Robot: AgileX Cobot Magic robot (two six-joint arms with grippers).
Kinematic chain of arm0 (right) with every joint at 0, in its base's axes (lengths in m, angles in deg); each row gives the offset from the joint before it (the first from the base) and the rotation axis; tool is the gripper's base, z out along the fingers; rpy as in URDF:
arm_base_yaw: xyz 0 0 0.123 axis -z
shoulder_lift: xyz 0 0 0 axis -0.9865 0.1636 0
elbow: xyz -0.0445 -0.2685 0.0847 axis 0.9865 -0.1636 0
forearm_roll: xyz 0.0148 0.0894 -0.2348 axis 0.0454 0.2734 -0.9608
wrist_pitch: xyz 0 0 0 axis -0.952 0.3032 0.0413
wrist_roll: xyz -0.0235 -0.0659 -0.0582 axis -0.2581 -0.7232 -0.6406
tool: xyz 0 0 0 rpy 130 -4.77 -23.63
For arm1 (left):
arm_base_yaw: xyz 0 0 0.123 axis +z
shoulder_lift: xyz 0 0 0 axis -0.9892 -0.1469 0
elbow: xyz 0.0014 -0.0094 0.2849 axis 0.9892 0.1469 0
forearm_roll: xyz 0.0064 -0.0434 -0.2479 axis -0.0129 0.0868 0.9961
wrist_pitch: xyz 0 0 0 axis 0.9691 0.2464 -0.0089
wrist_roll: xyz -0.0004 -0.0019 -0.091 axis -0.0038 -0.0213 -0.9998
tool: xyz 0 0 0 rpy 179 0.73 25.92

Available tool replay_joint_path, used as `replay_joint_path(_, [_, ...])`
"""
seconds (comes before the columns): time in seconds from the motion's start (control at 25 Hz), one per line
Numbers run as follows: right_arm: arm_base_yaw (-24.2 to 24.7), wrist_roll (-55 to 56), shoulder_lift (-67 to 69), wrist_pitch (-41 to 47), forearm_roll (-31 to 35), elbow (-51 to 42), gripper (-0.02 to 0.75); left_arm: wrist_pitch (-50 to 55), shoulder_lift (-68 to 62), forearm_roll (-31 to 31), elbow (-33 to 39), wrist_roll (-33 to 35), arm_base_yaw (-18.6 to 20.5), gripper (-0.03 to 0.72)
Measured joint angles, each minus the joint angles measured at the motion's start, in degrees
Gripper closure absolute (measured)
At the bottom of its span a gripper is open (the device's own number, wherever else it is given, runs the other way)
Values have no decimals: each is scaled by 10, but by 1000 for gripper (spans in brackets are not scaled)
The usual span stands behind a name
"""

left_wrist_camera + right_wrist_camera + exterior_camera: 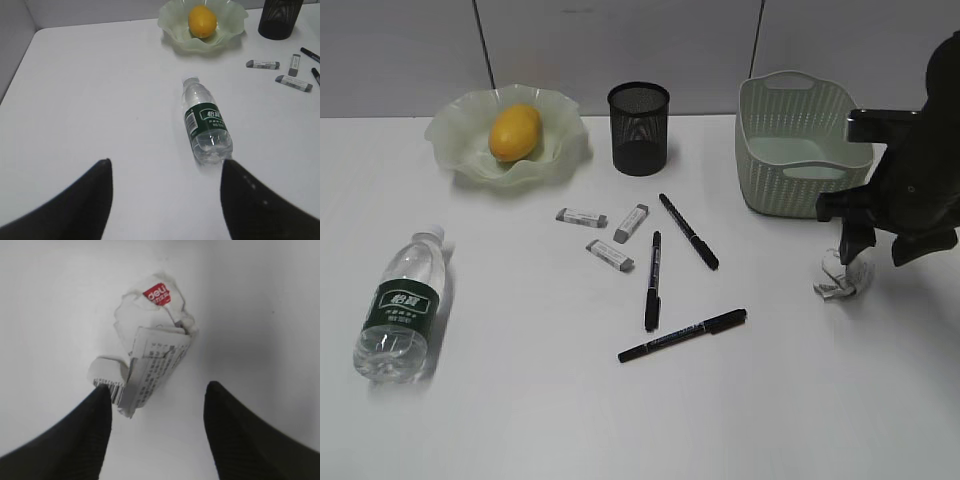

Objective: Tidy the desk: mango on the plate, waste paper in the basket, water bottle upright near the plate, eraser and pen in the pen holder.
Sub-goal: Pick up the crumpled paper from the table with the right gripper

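Note:
The mango point(515, 132) lies in the wavy green plate point(455, 150) at the back left; it also shows in the left wrist view point(202, 21). The water bottle point(402, 305) lies on its side at the front left, just ahead of my open, empty left gripper point(165, 170). The waste paper point(843, 277) lies on the desk in front of the basket point(798, 140). My right gripper point(157, 390) is open just above the paper point(150, 340), its left finger at the wad's edge. Three erasers point(610, 236) and three pens point(655, 280) lie mid-desk. The black pen holder point(639, 127) stands at the back.
The white desk point(520, 400) stretches to a grey wall at the back. The right arm's dark body point(910, 190) hangs over the desk's right side next to the basket.

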Motion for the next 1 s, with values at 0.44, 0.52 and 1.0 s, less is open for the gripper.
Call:
replay_joint_path(0.44, [0,20,44,-24,-9,25,271,0,0,0,0,-1,0,179])
replay_joint_path(0.52, [0,22,53,-27,-9,27,271,0,0,0,0,-1,0,183])
replay_joint_path(1.0, [0,27,74,-25,-10,28,647,0,0,0,0,-1,0,188])
